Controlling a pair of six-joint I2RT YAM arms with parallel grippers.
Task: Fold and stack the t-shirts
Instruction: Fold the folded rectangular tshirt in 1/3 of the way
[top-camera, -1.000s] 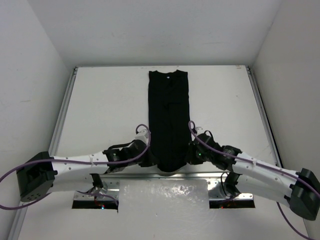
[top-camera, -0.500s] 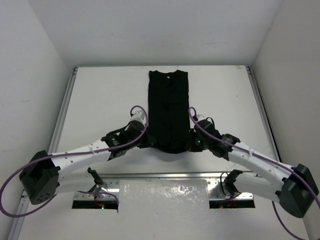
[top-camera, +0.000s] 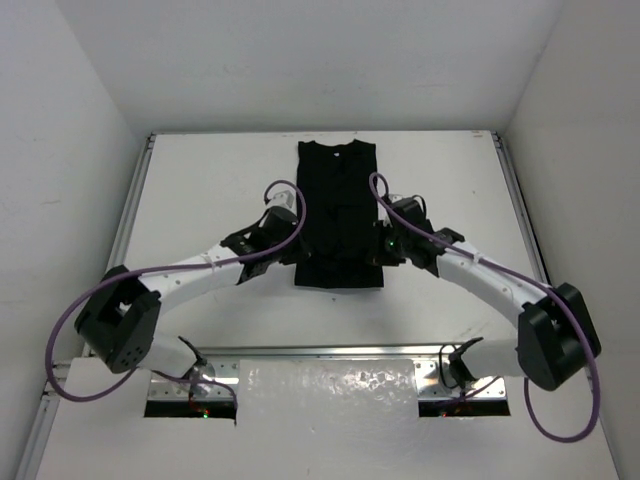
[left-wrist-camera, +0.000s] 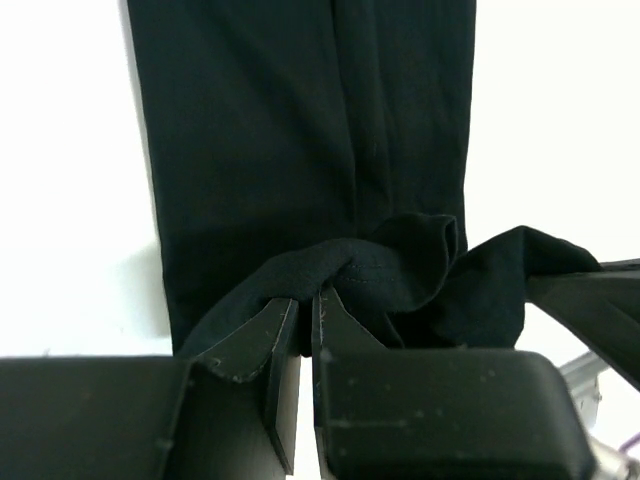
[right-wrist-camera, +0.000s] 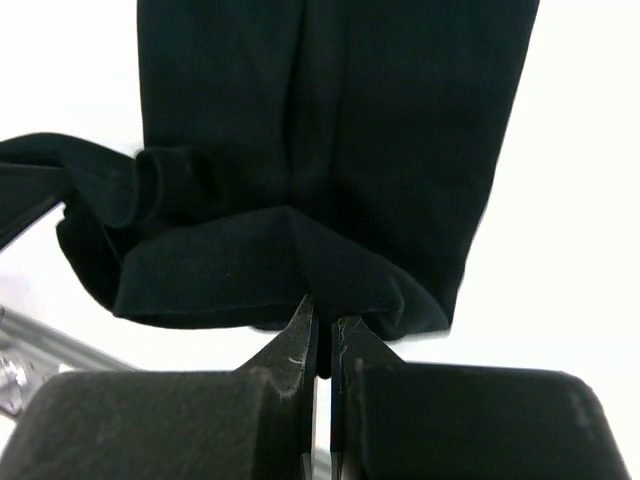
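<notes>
The black t-shirt (top-camera: 338, 210) lies as a long narrow strip down the middle of the white table, neck at the far end. My left gripper (top-camera: 296, 246) is shut on its near hem at the left corner; the left wrist view shows the jaws pinching the bunched hem (left-wrist-camera: 350, 275). My right gripper (top-camera: 381, 246) is shut on the near hem at the right corner, as the right wrist view shows (right-wrist-camera: 330, 290). Both hold the hem lifted and folded back over the lower part of the shirt (right-wrist-camera: 330, 110).
White walls close in the table on the left, right and far sides. A metal rail (top-camera: 330, 352) runs along the near edge, with a translucent plastic sheet (top-camera: 328, 395) below it. Bare white tabletop (top-camera: 210, 190) lies on both sides of the shirt.
Both grippers have carried the near hem away from the table's front edge toward the far side, over the shirt. The arms have stretched forward and the visible shirt strip is shorter.
</notes>
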